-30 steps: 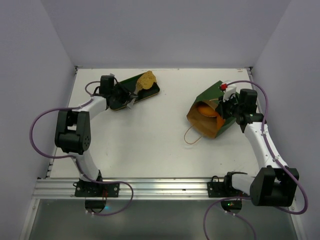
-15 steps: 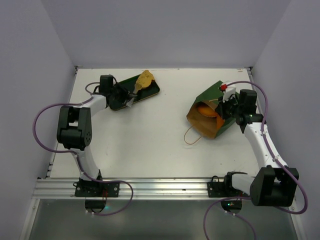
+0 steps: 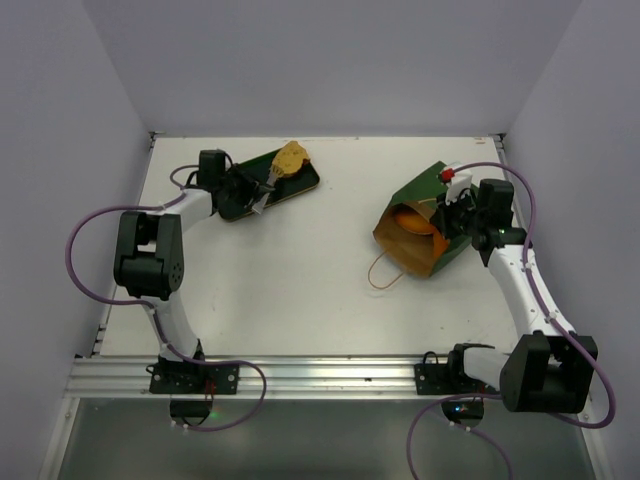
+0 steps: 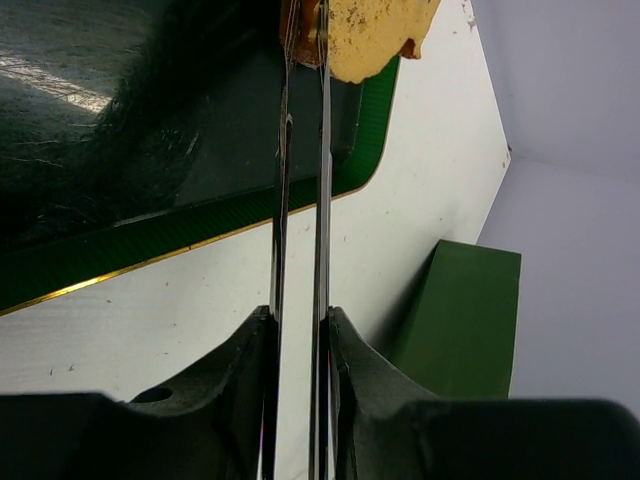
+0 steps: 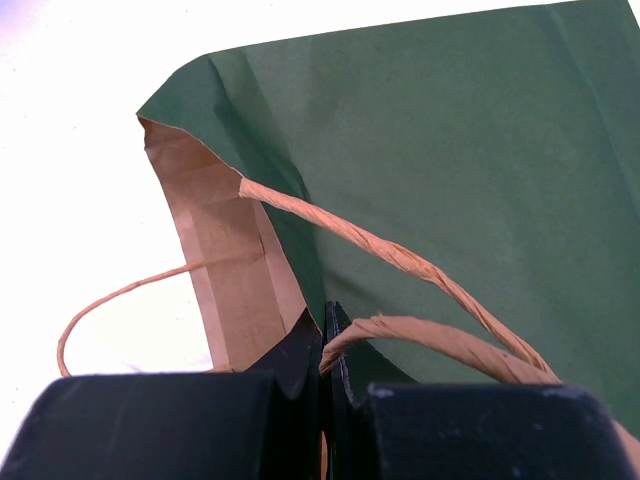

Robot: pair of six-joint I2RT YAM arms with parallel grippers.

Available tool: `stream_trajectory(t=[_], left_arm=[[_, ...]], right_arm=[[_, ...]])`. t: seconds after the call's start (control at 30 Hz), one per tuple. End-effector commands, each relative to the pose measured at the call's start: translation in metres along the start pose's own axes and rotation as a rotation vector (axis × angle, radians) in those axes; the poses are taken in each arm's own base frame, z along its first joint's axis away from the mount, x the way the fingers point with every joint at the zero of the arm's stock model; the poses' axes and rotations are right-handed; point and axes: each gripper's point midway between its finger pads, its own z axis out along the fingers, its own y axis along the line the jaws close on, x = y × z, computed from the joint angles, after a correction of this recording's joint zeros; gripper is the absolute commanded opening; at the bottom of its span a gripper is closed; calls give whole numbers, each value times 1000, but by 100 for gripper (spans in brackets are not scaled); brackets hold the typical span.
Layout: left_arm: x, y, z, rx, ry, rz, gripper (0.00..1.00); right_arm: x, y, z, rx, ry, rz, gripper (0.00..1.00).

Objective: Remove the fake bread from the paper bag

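Overhead view: the white bench [image 3: 300, 290] has two things going on. Upper left of the frame there's a dark green flat tray with a gold edge [image 3: 305, 185], and a tan-yellow toy bread piece [image 3: 291, 157] sits at its far end. The left gripper [image 4: 304, 40] is reaching over that tray. In the left wrist view its jaws are long thin blades with just a narrow slit between them, tips right at the edge of the tan-yellow toy bread piece at the top of the frame. Honestly can't tell whether they're pinching it or only touching it.

Right side of the overhead frame: the dark green paper bag [image 3: 410, 258], brown kraft inside, lies tipped over with its mouth facing the lower left. You can see an orange toy bread lump [image 3: 412, 221] inside the mouth, so that one's in the bag. One thin string handle [image 3: 380, 275] loops out onto the bench below the mouth.

The right gripper [image 5: 325, 335] is at the bag's upper rim. In the right wrist view its jaws are pressed fully together on the rim, right where the other twisted handle comes out, green paper filling the upper right of that frame.
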Motion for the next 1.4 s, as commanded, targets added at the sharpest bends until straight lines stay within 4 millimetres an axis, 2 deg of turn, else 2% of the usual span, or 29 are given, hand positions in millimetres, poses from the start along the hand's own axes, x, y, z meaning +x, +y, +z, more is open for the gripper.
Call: stream_trajectory(t=[0.0, 0.23, 0.5, 0.73, 0.83, 0.97, 1.0, 1.1, 1.17, 1.2, 1.23, 1.27, 1.3, 1.33, 1.37], left_arm=[[-9, -17, -5, 42, -5, -6, 30], [-9, -25, -14, 68, -9, 9, 36], [-9, -32, -25, 92, -18, 29, 37], [-7, -55, -55, 151, -49, 110, 38], [-1, -57, -67, 167, -52, 142, 38], [8, -50, -74, 164, -35, 164, 38], [13, -45, -74, 160, -24, 169, 37], [26, -49, -89, 204, -5, 230, 36], [45, -55, -97, 245, 40, 292, 34], [54, -63, -107, 278, 39, 354, 33], [66, -59, -110, 285, 60, 383, 33], [85, -64, -113, 307, 88, 425, 32], [96, -72, -126, 344, 84, 490, 32], [111, -64, -128, 344, 106, 514, 31], [135, -65, -131, 365, 143, 557, 31]], right_arm=[[-19, -1, -7, 4, -76, -17, 0], [-19, -1, -7, 0, -77, -20, 0], [-18, -2, -7, 5, -74, -17, 0], [-18, -2, -8, 0, -75, -22, 0], [-18, -1, -8, -2, -75, -25, 0], [-19, -1, -9, -2, -74, -25, 0], [-18, -1, -9, -1, -71, -25, 0], [-20, -1, -11, -3, -79, -27, 0], [-20, -1, -12, -7, -79, -28, 0], [-20, 0, -12, -17, -82, -31, 0], [-19, 2, -12, -24, -79, -33, 0], [-20, 2, -13, -30, -80, -42, 0], [-19, 4, -12, -43, -80, -45, 0], [-19, 5, -13, -49, -79, -46, 0], [-18, 6, -13, -59, -78, -57, 0]])
